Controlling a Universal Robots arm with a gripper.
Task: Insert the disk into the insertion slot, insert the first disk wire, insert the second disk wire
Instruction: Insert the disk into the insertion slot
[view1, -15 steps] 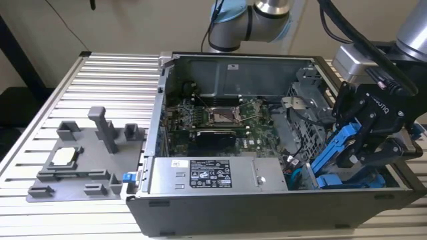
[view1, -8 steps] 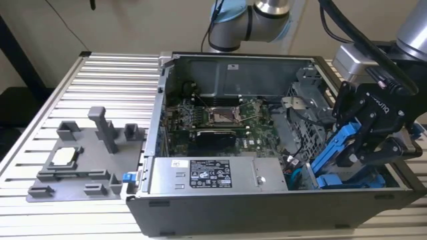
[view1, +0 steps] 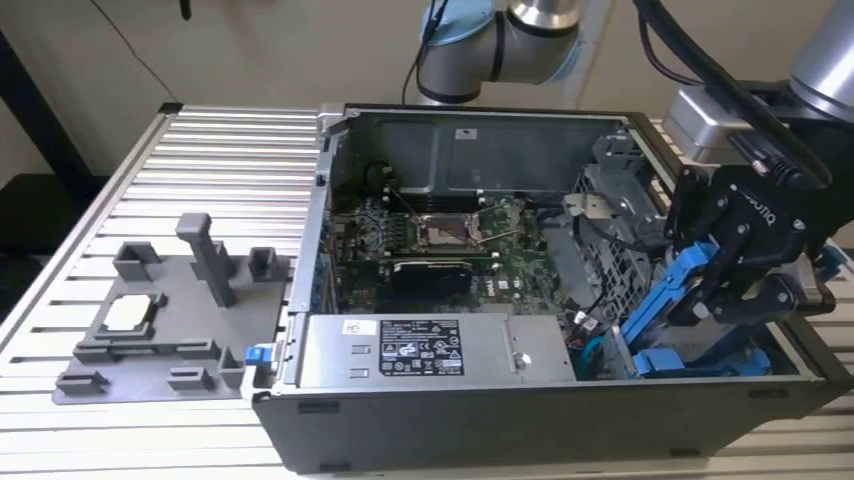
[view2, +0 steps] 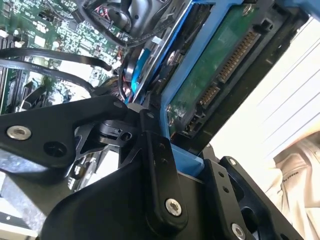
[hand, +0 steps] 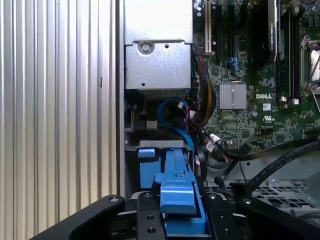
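The tool (view1: 747, 300) is clenched on the disk (view1: 661, 305), gripping its blue frame. The disk hangs tilted inside the open computer case (view1: 534, 425), toward the surface's (view1: 214, 160) edge on the exterior view's right.

Ribbed metal table (view1: 200, 150), beige wall (view1: 267, 50)

Disk (view2: 210, 75): blue frame, green underside; pincer (hand: 181, 210) black; table (view1: 200, 150) ribbed silver.

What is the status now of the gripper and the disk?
Gripper shut on disk. Disk tilted, lower end inside computer case. Black cables close beside it.
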